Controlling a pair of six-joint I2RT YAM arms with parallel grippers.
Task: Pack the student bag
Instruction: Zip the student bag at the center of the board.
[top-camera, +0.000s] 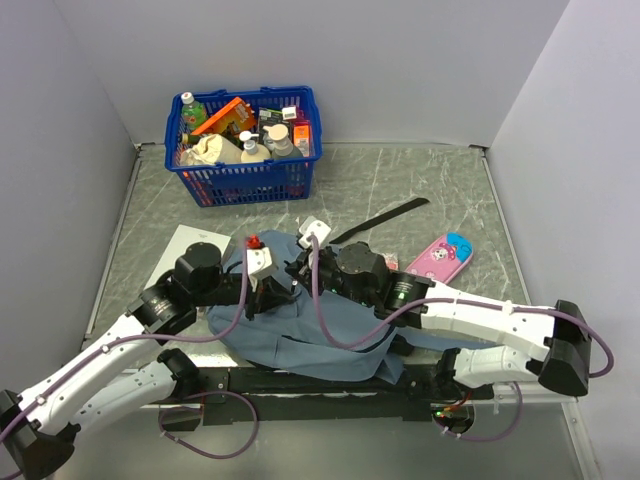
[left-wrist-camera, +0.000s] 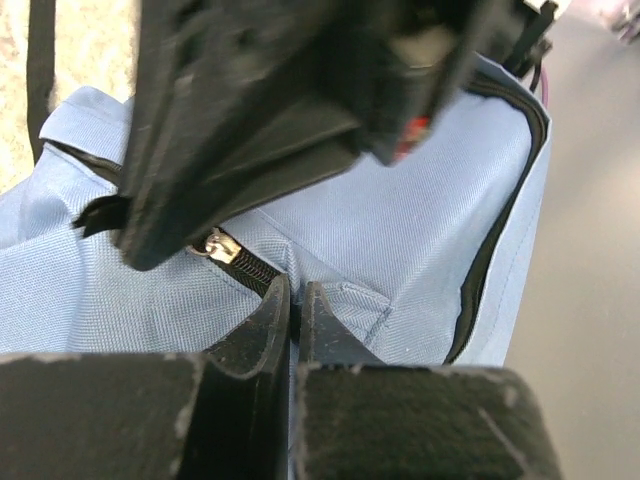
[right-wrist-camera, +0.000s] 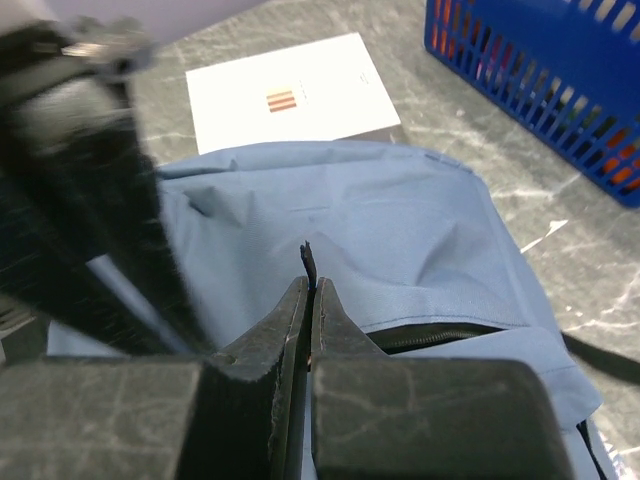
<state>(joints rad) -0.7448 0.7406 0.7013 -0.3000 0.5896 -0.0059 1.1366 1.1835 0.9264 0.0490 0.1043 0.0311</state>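
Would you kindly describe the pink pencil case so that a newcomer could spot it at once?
On the grey marbled table, find the grey-blue student bag crumpled in the middle. Just to its right, toward the right wall, lies the pencil case: small, oblong, bright pink with a blue end, unlike the thin black strap beside it.

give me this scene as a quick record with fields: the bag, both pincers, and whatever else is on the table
backpack: grey-blue, lying crumpled on the table between the two arms
left pincer: shut, tips at the fabric beside a zipper; unclear whether it pinches anything
right pincer: shut on a thin dark tab of the backpack
basket: blue, at the far side, full of bottles and packets
pencil case: pink, right of the backpack
book: white, flat, at the backpack's left edge
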